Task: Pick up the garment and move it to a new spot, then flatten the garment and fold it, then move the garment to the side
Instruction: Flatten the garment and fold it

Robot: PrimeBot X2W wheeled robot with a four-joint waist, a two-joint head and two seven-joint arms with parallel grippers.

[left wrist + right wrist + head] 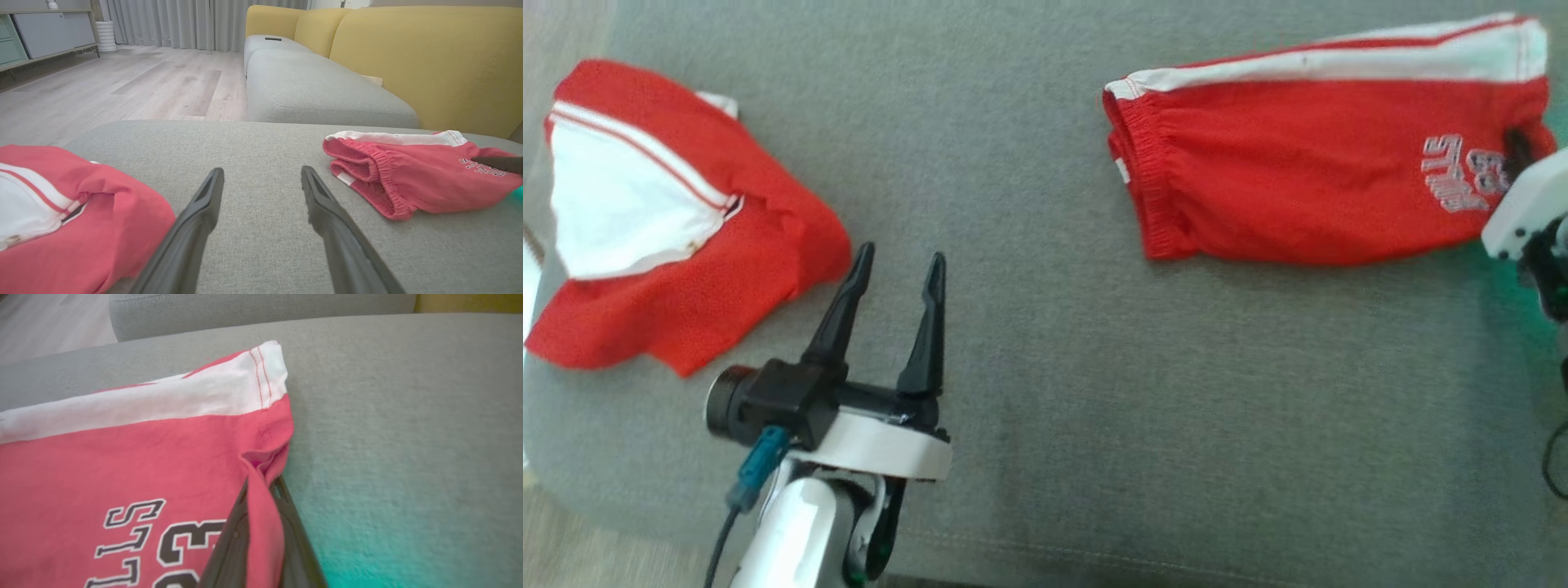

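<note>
Red shorts (1307, 163) are lying folded flat on the gray cushion (1045, 392), at the far right of the head view. The elastic waistband is pointing toward the middle of the cushion, a white side stripe is running along the far edge, and printed lettering is sitting near the right-hand end. Right end effector (1515, 151) is reaching in from the right edge and sitting at that lettered end, by the leg hem. In the right wrist view its two dark fingers are pinching together on a fold of red cloth at the hem corner, just below the stitched end of the white stripe. Cloth is bunching up between them, so it's clamped closed with the shorts' edge in its grip. The rest of the shorts is resting on the cushion. Left end effector (901, 255) is hovering over bare cushion at lower left, fingers spread wide apart and gripping nothing. The shorts are lying well apart from it, off to its right. A second red garment (686, 220) with a white panel is lying crumpled at the cushion's left end, just beside the nearer left finger; can't tell if it's touching. The left wrist view is showing one piece on each side of the open fingers, with another gray seat (318, 90), a yellow backrest (429, 61) and wood floor (143, 81) behind. A green tint is showing on the cushion next to the right end effector.
</note>
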